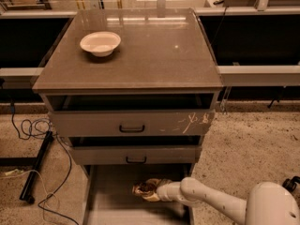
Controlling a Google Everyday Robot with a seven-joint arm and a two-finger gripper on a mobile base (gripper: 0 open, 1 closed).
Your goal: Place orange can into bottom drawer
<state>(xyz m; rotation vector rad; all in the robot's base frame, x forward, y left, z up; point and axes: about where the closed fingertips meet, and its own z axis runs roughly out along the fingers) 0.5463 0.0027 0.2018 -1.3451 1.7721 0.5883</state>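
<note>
The orange can [146, 188] is mottled gold-brown and lies on its side at the tip of my gripper [154, 190], which is shut on it. My white arm [211, 203] reaches in from the lower right. The can sits inside the pulled-out bottom drawer [108, 203], a pale grey tray, near its middle and just in front of the cabinet. I cannot tell whether the can rests on the drawer floor or hangs just above it.
Two upper drawers with black handles are slightly open: the scratched-front one [131, 123] and the plain-front one [136, 154]. A white bowl [100, 42] sits on the cabinet top. Black cables [33, 128] and a black bar [35, 165] lie on the floor to the left.
</note>
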